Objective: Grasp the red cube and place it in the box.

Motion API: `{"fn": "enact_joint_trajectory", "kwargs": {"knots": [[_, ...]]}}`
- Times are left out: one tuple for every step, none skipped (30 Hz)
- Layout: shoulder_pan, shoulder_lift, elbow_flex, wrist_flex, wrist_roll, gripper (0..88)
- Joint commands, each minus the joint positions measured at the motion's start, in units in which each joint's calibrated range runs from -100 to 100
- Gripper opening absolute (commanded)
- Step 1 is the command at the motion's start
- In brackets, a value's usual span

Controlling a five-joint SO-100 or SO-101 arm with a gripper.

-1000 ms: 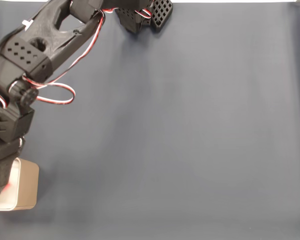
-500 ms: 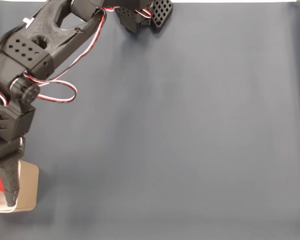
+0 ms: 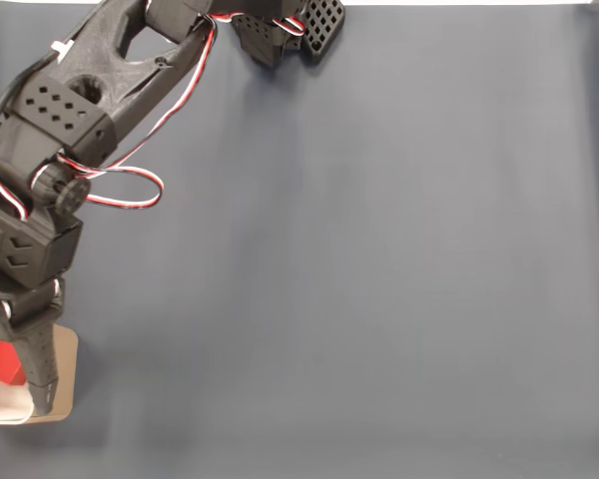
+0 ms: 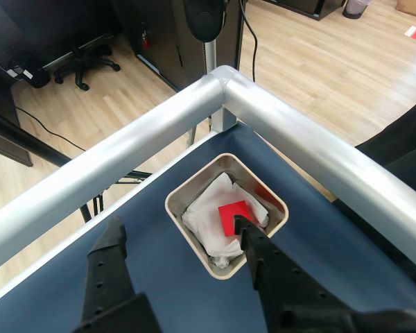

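dark blue table (image 3: 379, 279) (box (image 4: 184, 196) on it)

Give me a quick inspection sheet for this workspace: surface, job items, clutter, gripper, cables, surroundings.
Surface: dark blue mat, bare across the fixed view; silver rail along the table edge.
Job's things: red cube lies in the box on its white lining; box sits in the table corner.
Clutter: nothing seen.
Gripper: gripper open, above the box, holding nothing; one finger overlaps the cube in the other view.
Cables: red, white and black wires loop off the arm, clear of the mat.
Surroundings: wood floor, office chair base, floor cables.
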Motion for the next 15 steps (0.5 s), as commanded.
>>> {"fn": "enact_joint_trajectory", "kwargs": {"knots": [[-0.61,-5.84,0.17,-0.01,-0.54,34.5],[-0.68,-6.18,0.54,-0.01,-0.49,33.8],[-0.68,-6.53,1.0,-0.01,-0.39,32.7],[-0.75,-6.96,1.63,-0.09,-0.24,31.6],[-0.75,-7.48,2.36,-0.09,0.0,30.0],[-0.82,-8.0,3.19,-0.17,0.29,27.1],[-0.89,-8.44,3.82,-0.17,0.54,24.6],[-0.89,-8.78,4.46,-0.17,0.93,22.1],[-0.96,-9.13,5.1,-0.17,1.42,19.5],[-0.96,-9.39,5.74,-0.17,1.86,16.5],[-0.96,-9.74,6.38,-0.17,2.3,13.8],[-1.03,-10.34,7.47,-0.17,2.88,11.0],[-1.03,-10.95,8.66,-0.17,3.37,8.5],[-1.11,-11.56,9.66,-0.17,3.81,6.0],[-1.25,-12.34,10.94,-0.26,4.15,3.3]]}}
